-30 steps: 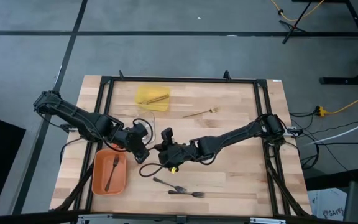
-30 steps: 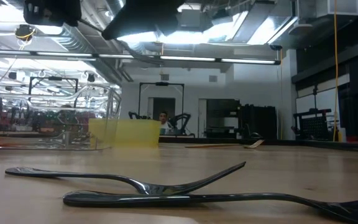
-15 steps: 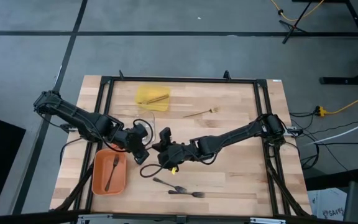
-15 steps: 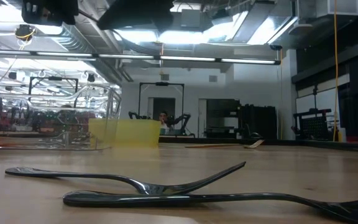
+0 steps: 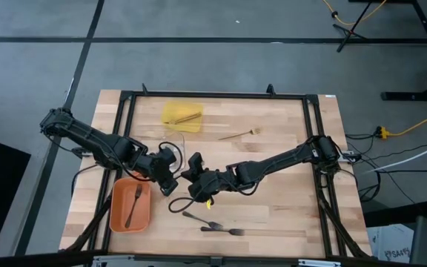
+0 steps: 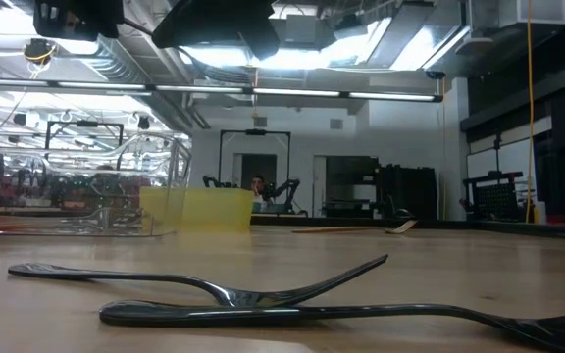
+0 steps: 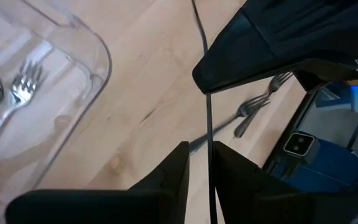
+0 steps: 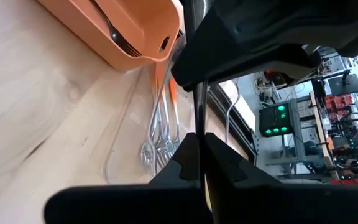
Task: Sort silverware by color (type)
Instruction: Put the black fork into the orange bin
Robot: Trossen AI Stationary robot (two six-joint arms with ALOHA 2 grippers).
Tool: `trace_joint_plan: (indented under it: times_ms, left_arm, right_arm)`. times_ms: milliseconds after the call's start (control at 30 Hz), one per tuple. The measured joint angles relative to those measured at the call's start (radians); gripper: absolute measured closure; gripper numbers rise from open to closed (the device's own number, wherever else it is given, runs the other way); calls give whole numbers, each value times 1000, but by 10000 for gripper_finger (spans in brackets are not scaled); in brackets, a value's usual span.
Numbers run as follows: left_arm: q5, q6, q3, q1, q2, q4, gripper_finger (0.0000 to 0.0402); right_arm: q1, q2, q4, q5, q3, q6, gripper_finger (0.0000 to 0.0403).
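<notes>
My right gripper (image 5: 192,175) (image 8: 199,140) is shut on a thin dark utensil (image 7: 209,130) above the table's middle. It faces my left gripper (image 5: 171,176) (image 7: 201,152), which stands narrowly open with the utensil's other end running between its fingers; no touch shows there. Two dark forks (image 5: 197,218) (image 5: 224,231) lie flat near the table's near edge, also seen close in the low view (image 6: 224,286) (image 6: 341,314). One dark fork (image 5: 133,204) lies in the orange tray (image 5: 117,215). Silver utensils (image 7: 20,87) lie in the clear tray (image 7: 95,53). A gold-coloured fork (image 5: 239,134) lies on the table. My right gripper pinches the dark utensil's thin shaft (image 8: 199,109) between its two fingers, which lie along it. The utensil is lifted clear of the table and points roughly level toward the table's left, into the left gripper. Its ends are hidden by the two grippers.
A yellow tray (image 5: 181,115) with gold-coloured cutlery sits toward the far edge. The clear tray (image 5: 170,148) stands just beyond the left gripper and the orange tray just nearer than it. A dark cable loop (image 5: 173,204) lies by the grippers. Bare wood lies to the right.
My right gripper has barely moved. The left arm has kept still.
</notes>
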Motion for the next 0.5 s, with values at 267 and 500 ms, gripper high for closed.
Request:
trace_joint_plan:
  times_ms: [267, 500]
  left_arm:
    - [12, -13, 0, 0, 0, 0, 385]
    - [12, -13, 1, 0, 0, 2, 395]
  right_arm:
    - [0, 0, 0, 0, 0, 0, 403]
    - [0, 0, 0, 1, 0, 0, 403]
